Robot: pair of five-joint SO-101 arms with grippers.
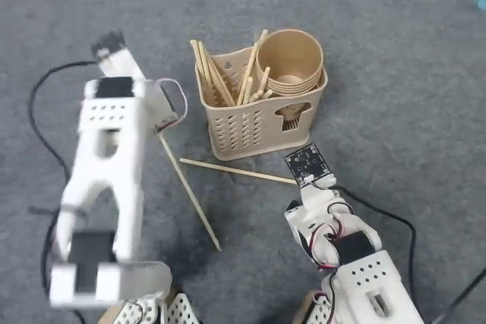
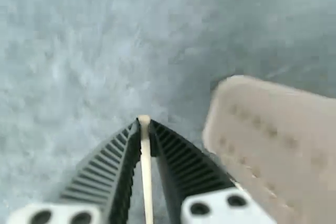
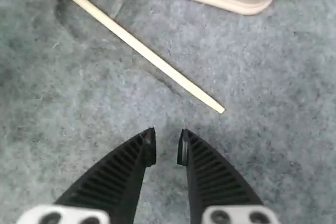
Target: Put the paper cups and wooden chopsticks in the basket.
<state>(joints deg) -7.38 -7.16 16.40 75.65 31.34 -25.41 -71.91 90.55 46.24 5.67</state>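
Left wrist view: left hand clamped on a chopstick; best to lift it upright, clear the basket rim, then release; right hand slightly apart.

high overview, two close wrist views, shared basket

The basket is coloured beige, its walls patterned with rows of small slots; the paper cups are rendered in kraft brown; the chopsticks are seen in pale natural wood; the carpet is mottled grey; the left arm and right arm are cased in white with black motor blocks; the left gripper and right gripper are finished in black, ribbed on the inner faces; the cables are black.
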